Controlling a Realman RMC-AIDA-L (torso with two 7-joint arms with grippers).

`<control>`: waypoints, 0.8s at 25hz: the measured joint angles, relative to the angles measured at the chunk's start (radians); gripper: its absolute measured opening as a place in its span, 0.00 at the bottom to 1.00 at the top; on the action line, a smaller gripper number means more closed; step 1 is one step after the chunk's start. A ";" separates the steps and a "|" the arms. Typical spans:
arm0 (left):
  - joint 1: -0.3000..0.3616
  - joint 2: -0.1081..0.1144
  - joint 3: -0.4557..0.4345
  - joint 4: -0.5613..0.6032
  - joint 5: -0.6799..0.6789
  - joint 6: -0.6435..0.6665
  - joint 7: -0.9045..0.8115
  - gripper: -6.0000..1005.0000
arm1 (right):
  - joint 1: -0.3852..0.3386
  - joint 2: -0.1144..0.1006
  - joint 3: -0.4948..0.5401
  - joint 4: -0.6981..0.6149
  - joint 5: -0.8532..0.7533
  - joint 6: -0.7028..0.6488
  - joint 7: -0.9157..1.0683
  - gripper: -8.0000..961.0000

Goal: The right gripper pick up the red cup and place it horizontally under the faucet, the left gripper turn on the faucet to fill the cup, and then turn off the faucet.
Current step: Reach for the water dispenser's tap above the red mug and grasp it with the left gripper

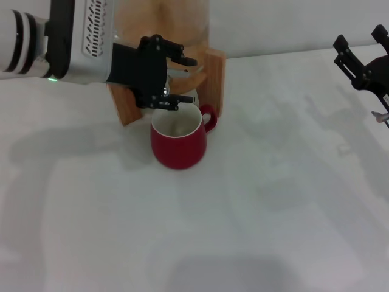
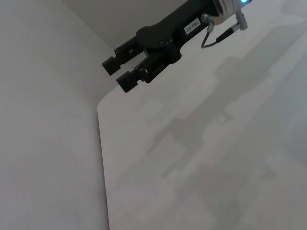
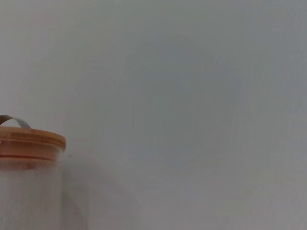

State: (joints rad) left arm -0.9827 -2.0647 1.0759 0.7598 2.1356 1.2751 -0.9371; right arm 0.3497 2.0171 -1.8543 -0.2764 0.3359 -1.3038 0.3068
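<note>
Hiding the faucet point(image 1: 165, 91): left gripper point(image 1: 176, 79), above red cup point(image 1: 178, 141).

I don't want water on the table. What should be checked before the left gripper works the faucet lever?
1. Red cup upright, mouth up: ok.
2. Cup right in front of the wooden dispenser, near the spout: ok; exact alignment cannot tell.
3. Left gripper at the faucet: ok; lever hidden behind it.
4. Grip on lever: cannot tell.
5. Right gripper away from the cup, at the far right: ok.
6. Water flowing: cannot tell.
</note>
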 joint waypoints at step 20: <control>0.031 -0.006 0.010 0.050 0.044 0.008 -0.033 0.60 | 0.002 0.000 -0.005 -0.006 0.000 0.000 -0.002 0.85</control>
State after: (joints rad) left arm -0.9514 -2.0706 1.0860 0.8101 2.1793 1.2832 -0.9697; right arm 0.3512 2.0171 -1.8595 -0.2823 0.3359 -1.3039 0.3053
